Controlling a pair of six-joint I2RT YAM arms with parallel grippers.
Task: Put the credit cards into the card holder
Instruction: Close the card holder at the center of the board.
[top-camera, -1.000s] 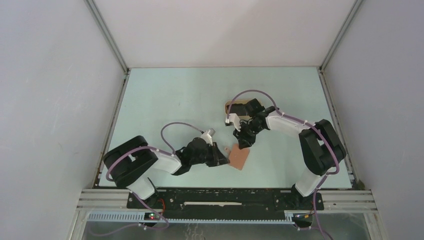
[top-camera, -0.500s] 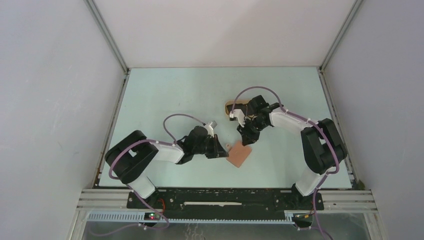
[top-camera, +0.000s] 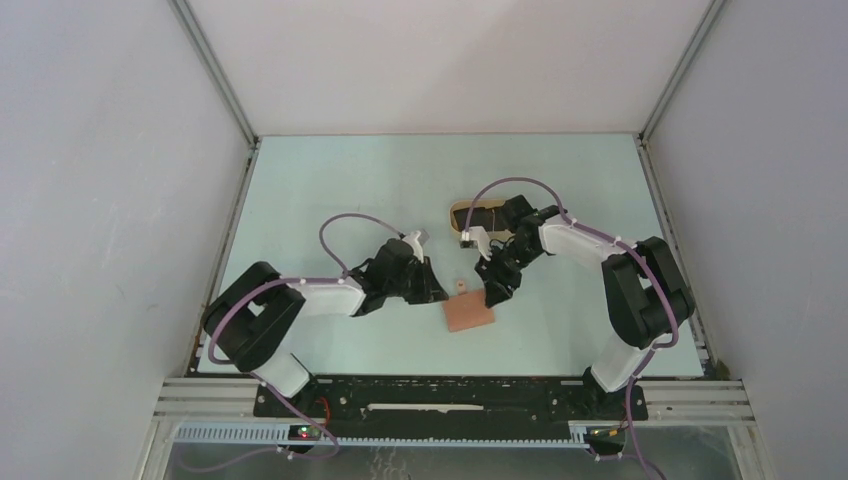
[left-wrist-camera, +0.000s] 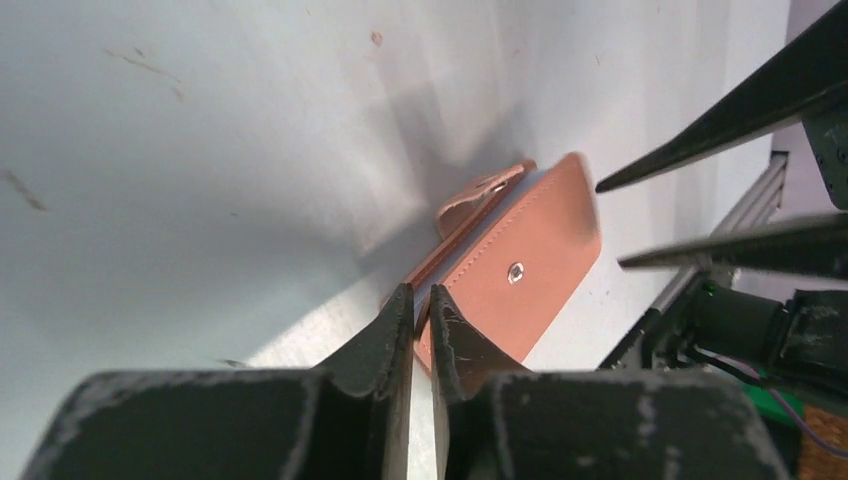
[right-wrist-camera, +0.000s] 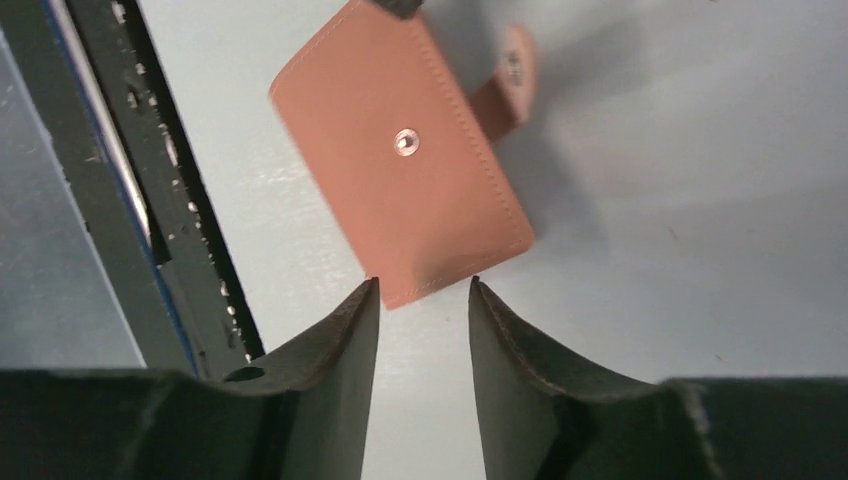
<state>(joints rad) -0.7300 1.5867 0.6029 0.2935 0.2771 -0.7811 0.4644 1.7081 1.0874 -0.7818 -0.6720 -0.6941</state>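
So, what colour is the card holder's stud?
Silver metal; the stud on the card holder shows best in the right wrist view.

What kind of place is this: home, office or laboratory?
Probably a laboratory robot cell: plain white walls enclose a pale table, and the left arm and right arm are bolted to a black base plate.

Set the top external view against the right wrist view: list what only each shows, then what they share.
Only the top external view: the left arm and right arm whole, and the beige tray behind the right arm. Only the right wrist view: the snap stud on the face of the card holder, and the right jaws standing apart by its edge, nothing between them. Both: the closed reddish-brown card holder with its strap tab, lying on the pale table.
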